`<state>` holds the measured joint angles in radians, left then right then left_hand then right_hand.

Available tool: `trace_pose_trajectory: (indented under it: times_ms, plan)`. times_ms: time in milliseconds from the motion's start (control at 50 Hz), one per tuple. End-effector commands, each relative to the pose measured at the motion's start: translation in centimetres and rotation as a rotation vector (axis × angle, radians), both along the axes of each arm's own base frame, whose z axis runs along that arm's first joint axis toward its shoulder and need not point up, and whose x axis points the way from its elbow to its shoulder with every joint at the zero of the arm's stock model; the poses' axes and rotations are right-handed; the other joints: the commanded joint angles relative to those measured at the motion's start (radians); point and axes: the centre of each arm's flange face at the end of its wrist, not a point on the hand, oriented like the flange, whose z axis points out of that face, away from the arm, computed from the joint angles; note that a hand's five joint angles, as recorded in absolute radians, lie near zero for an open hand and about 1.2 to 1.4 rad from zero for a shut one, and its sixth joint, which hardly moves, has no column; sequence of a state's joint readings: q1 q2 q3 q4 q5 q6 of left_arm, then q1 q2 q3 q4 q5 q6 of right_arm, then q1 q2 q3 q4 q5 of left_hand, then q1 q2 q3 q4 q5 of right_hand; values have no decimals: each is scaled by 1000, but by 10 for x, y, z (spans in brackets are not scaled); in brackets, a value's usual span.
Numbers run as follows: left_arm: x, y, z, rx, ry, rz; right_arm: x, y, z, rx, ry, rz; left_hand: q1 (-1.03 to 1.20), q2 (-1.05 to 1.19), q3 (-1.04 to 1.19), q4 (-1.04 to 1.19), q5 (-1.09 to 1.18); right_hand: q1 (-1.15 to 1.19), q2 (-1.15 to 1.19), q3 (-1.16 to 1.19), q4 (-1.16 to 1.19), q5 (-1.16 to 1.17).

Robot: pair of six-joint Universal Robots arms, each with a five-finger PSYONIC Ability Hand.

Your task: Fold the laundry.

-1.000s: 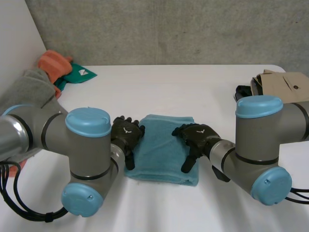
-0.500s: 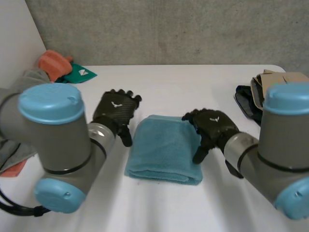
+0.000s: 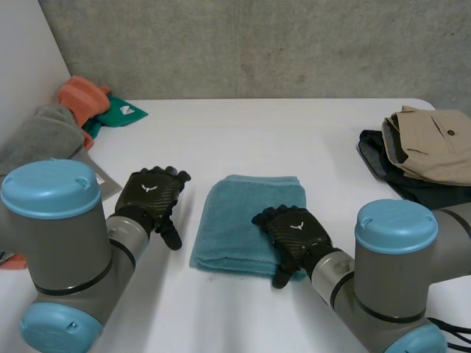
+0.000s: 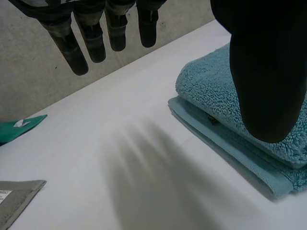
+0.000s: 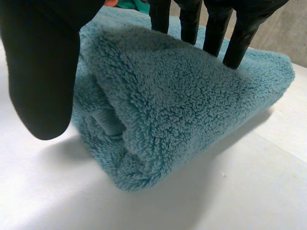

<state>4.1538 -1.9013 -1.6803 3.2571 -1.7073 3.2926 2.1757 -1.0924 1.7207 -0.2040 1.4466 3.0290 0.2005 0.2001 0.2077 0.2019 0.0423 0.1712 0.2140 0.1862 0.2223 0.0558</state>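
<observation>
Spreading under everything is the white desk (image 3: 243, 132), with a grey wall behind it. The left arm (image 3: 59, 243) and the right arm (image 3: 397, 265) reach in from the near edge, grey with light-blue caps.

The folded teal towel (image 3: 239, 213) lies in the middle of the desk between the two arms, a tidy thick rectangle (the right wrist view shows its layers at the folded end). At the desk's right edge a khaki garment (image 3: 427, 143) rests on a dark garment (image 3: 386, 173). At the left edge sits a grey cloth (image 3: 40, 140), with an orange cloth (image 3: 81, 95) behind it and a green cloth (image 3: 118, 114) just beside that.

The right hand (image 3: 291, 232) rests on the towel's near right corner. Its fingers (image 5: 235, 43) are straight and touch the towel's top, while the thumb stands off beside the folded end, so nothing is gripped.

The left hand (image 3: 151, 197) is over bare desk just beside the towel's left edge, apart from it. Its fingers (image 4: 93, 38) hang straight and spread, holding nothing, and its wrist view shows the towel's edge near the thumb.
</observation>
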Motion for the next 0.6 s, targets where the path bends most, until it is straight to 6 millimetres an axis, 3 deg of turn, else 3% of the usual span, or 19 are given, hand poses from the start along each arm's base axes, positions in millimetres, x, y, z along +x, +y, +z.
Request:
trace_pose_trajectory:
  times_ms: [20,260,440,600]
  plan:
    - [0,-1,-1,-3,3,4,4,-5,-6,-50,11,12,-16,-16,-24,-18,-33,3,-40,-12,-48,-56]
    - [1,-2,-2,1,0,5,9,-5,-18,-84,41,40,-16,-16,-24,-18,-33,90,47,75,39,31]
    - [1,-1,-3,3,-1,4,9,-11,-15,-175,83,23,-16,-16,-24,-18,-33,512,470,497,461,453]
    - [1,0,-4,9,-3,4,14,-11,-18,-259,155,62,-25,-25,-32,-27,-42,539,496,524,488,480]
